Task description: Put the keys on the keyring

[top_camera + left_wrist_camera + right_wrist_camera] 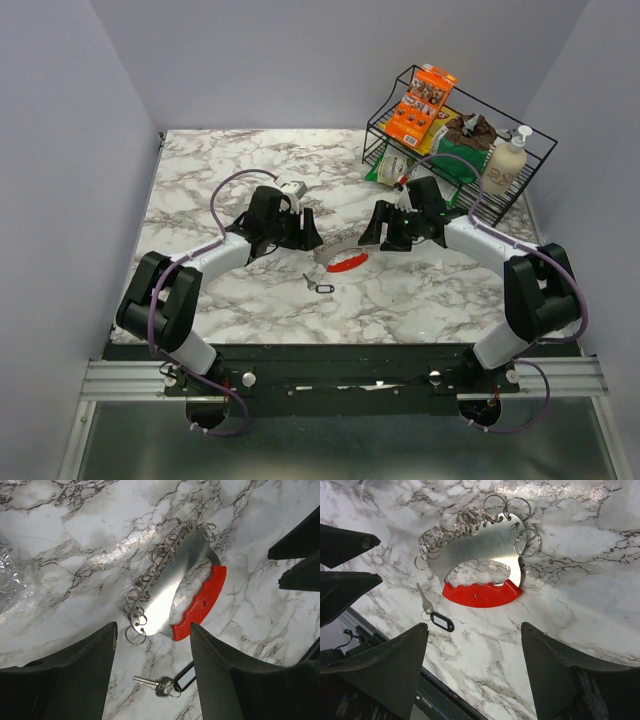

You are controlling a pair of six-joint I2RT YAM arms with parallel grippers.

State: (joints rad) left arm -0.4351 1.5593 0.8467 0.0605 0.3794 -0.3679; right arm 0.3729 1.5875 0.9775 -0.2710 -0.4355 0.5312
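The keyring [343, 262] lies flat at the table's middle: a silver plate edged with several wire rings, joined to a red curved strip. It shows in the left wrist view [165, 587] and the right wrist view [482, 555]. The key [312, 283], silver with a dark oval tag, lies just in front of it, apart from it, and also shows in both wrist views [149, 682] [424, 601]. My left gripper [306, 232] [152, 630] is open and empty, left of the keyring. My right gripper [384, 233] [474, 627] is open and empty, right of it.
A black wire rack [455, 180] at the back right holds an orange box [420, 103], a green bag [452, 160] and a pump bottle [505, 162]. The table's front edge [395, 645] is close to the key. Crinkled clear plastic [10, 577] lies at the left.
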